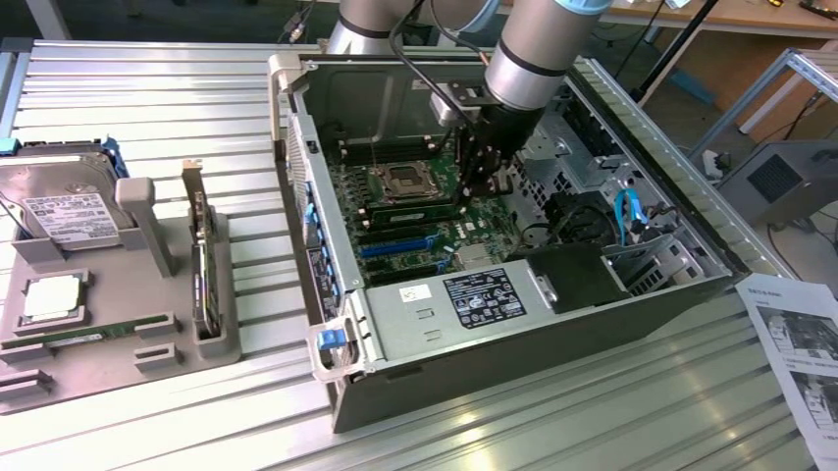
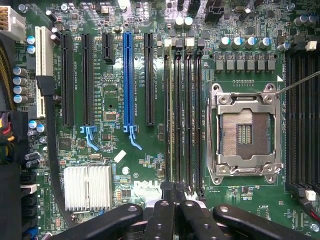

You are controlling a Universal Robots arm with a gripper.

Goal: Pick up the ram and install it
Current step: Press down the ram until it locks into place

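— Where is the gripper (image 2: 173, 192)?

— Down inside the open computer case (image 1: 681, 294), at one end of the four black memory slots beside the empty processor socket (image 2: 245, 132). Its fingers (image 2: 162, 215) are pressed together.

— And the ram (image 2: 170, 115)?

— A thin green stick stands edge-on along the slot farthest from the socket, and the fingertips meet just at its near end. They do not pinch it; whether they touch it, I cannot tell. In the exterior view it shows as a green strip (image 1: 408, 209) just beside the socket.

— Anything readable?

— The white logo on the motherboard (image 2: 145, 187) looks like Dell. The fine print along the blue slot (image 2: 128, 80) is too small to read. The power supply carries a black label (image 1: 482, 294) and a small white sticker (image 1: 416, 292), both illegible.

— Outside the case?

— At the exterior view's left a grey tray (image 1: 118, 368) holds a hard drive (image 1: 59, 211) with a white printed label, a square silver processor (image 1: 50, 297) and a second green stick (image 1: 85, 334). A printed sheet (image 1: 802, 343) lies at the right, with its text too small to read.
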